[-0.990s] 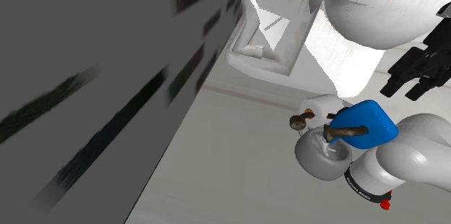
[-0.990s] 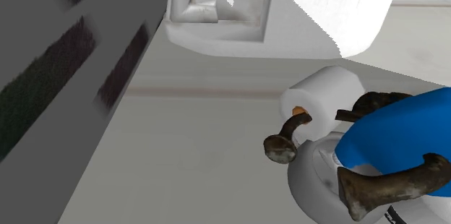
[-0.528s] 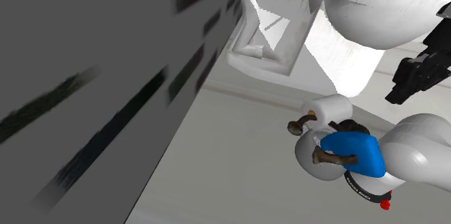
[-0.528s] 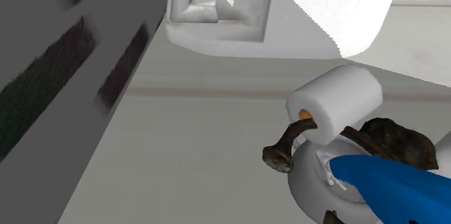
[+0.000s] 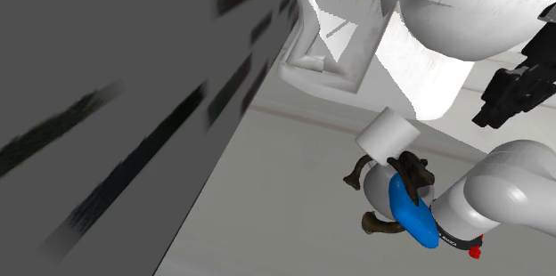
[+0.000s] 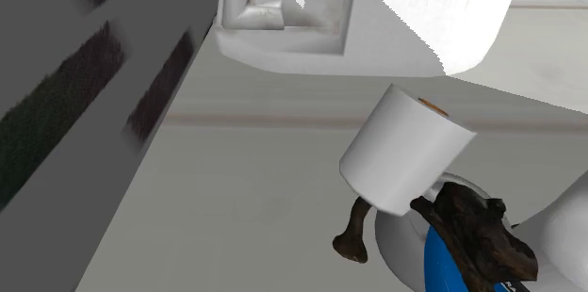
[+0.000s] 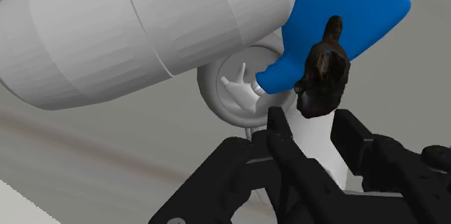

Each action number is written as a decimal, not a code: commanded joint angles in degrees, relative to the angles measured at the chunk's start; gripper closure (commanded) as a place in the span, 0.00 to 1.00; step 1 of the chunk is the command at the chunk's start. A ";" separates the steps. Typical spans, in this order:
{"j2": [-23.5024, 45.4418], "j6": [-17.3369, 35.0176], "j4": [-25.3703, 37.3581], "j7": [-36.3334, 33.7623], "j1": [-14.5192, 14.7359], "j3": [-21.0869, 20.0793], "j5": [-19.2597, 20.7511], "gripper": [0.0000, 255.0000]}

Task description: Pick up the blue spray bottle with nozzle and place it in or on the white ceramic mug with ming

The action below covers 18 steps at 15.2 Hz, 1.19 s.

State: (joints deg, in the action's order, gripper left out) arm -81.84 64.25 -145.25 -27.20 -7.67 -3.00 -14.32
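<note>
The blue spray bottle lies tipped over the white mug, its neck reaching into the mug's mouth. A dark brown piece sticks out toward my gripper. In the second exterior view the bottle shows as a blue sliver under the dark brown piece, against the mug. My black gripper hangs well above and to the shoulder view's right of the bottle. In the wrist view the gripper has its fingers apart, touching nothing.
A white paper roll leans by the mug, close to the dark brown piece. A brown curved piece sticks out beside the mug. The arm's thick white link lies just right of the bottle. A large white fixture rises behind; a grey wall is at left.
The bottle has dropped and turned on edge over the mug. The paper roll has swung up and leftward. The gripper's fingers have narrowed, and it stays above.
</note>
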 commanded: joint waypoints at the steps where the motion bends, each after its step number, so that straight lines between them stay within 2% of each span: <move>1: 2.33 -0.37 0.90 -1.78 -0.42 -3.53 -1.11 0.00; 6: 15.05 -2.26 6.38 -11.24 -4.04 -20.55 -5.76 0.00; 11: 29.06 -3.95 12.83 -21.99 -10.99 -37.83 -8.89 0.00; 15: 41.36 -4.59 18.09 -32.42 -20.13 -53.79 -10.22 0.00; 17: 48.00 -4.47 20.59 -38.54 -27.08 -63.80 -10.41 0.00; 18: 51.16 -4.32 21.73 -41.61 -31.46 -69.53 -10.39 0.00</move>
State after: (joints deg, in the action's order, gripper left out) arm -33.96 59.77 -124.36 -65.75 -35.19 -67.24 -24.94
